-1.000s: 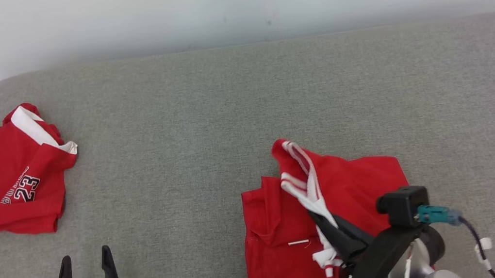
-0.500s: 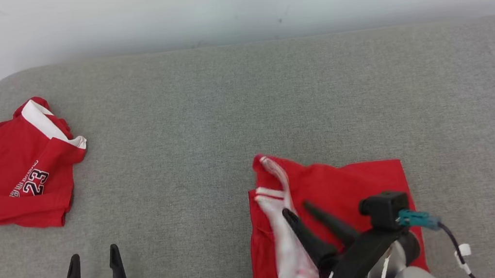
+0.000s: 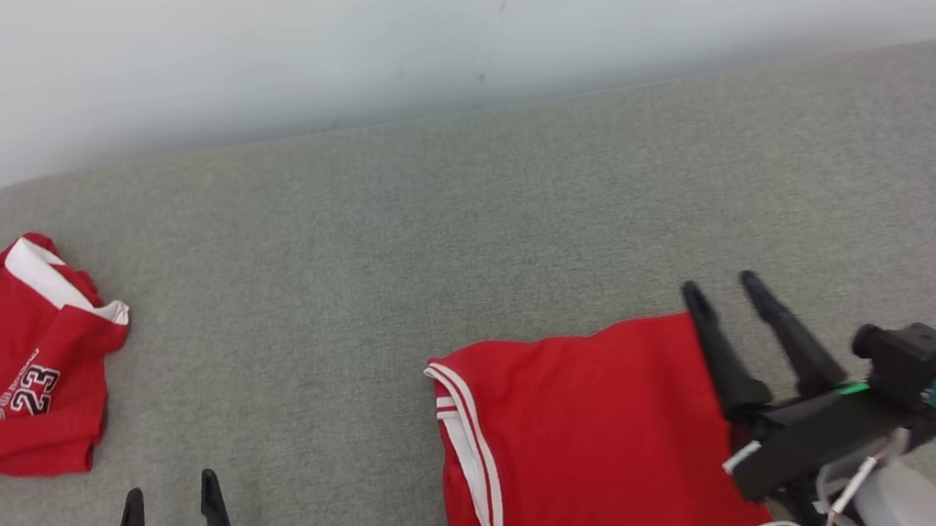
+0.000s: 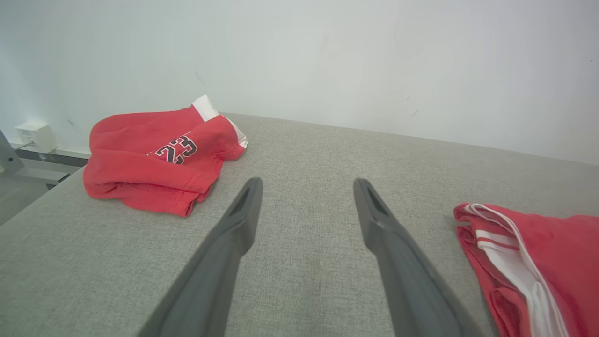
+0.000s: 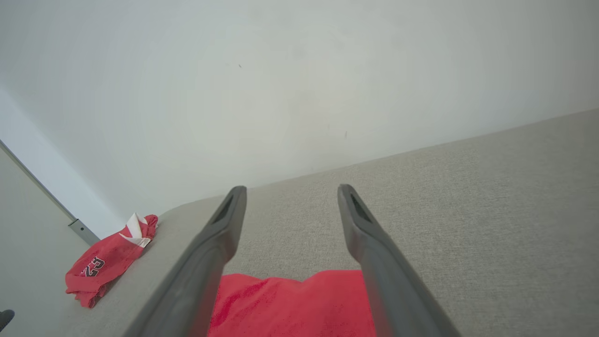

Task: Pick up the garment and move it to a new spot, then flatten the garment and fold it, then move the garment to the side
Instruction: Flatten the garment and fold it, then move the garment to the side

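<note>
Garment: red, folded, flat on cushion, front centre. Soft, light, limp; probably best pinched through all layers at an edge. Right gripper at its corner, left gripper well apart: both spread, empty.

- Your left pincer is sitting at the lower left of the head view, its two dark fingers pointing up and standing wide apart.
- Your right pincer is standing at the lower right, its fingers leaning slightly leftward and likewise spread wide.
- Its dark wrist is lying tilted, with the pale forearm showing at the bottom edge.
</note>
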`<state>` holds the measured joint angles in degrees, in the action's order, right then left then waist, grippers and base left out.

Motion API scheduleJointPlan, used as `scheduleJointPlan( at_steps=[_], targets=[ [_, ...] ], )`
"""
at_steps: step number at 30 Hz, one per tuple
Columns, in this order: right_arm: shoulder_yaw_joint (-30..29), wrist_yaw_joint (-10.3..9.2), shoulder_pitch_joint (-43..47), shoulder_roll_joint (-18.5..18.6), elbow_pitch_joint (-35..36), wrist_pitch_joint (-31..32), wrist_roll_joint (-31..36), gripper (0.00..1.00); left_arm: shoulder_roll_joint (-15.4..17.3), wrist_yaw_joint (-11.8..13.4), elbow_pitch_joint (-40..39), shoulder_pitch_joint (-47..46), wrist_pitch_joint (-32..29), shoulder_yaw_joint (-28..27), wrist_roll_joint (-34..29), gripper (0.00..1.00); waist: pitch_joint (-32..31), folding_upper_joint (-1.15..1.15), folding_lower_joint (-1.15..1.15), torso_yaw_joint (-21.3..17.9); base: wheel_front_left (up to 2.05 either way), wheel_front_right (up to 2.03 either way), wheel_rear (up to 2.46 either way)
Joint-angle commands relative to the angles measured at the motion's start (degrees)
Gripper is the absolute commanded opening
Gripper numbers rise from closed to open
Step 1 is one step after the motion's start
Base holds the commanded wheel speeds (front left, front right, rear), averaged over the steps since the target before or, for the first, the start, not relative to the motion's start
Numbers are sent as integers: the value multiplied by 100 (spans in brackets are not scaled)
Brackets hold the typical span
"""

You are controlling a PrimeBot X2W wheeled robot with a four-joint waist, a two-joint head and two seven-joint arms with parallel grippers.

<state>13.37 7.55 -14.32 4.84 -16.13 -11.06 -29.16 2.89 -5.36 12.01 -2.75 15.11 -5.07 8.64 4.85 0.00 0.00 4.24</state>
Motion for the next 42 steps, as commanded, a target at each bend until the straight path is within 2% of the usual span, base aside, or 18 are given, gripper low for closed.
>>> scheduleJointPlan(
  at_steps=[1, 8, 17, 31, 42],
  targets=[
    [-158, -15, 176, 122, 160, -131, 197, 100, 1, 21, -49, 95, 3, -42, -89, 100, -103, 0, 0, -122, 0, 0, 0],
    [-750, -15, 830, 206, 721, -362, 917, 100, 0, 20, -247, 145, 3, -64, -205, 100, -203, 0, 0, -290, 0, 0, 0],
    [-1011, -15, 1487, 63, 1068, -410, 1401, 100, 0, 7, -350, 203, 3, -61, -333, 100, -297, 0, 0, -424, 0, 0, 0],
    [-1063, -15, 1903, -31, 1126, -415, 1582, 100, 7, -10, -428, 523, 4, -34, -382, 100, -478, 0, 0, -341, 0, 0, 0],
    [-1123, -15, 1874, 29, 1072, -388, 1641, 100, 35, -37, -527, 661, 4, 6, -348, 100, -447, 0, 0, -284, 0, 0, 0]
  ],
)
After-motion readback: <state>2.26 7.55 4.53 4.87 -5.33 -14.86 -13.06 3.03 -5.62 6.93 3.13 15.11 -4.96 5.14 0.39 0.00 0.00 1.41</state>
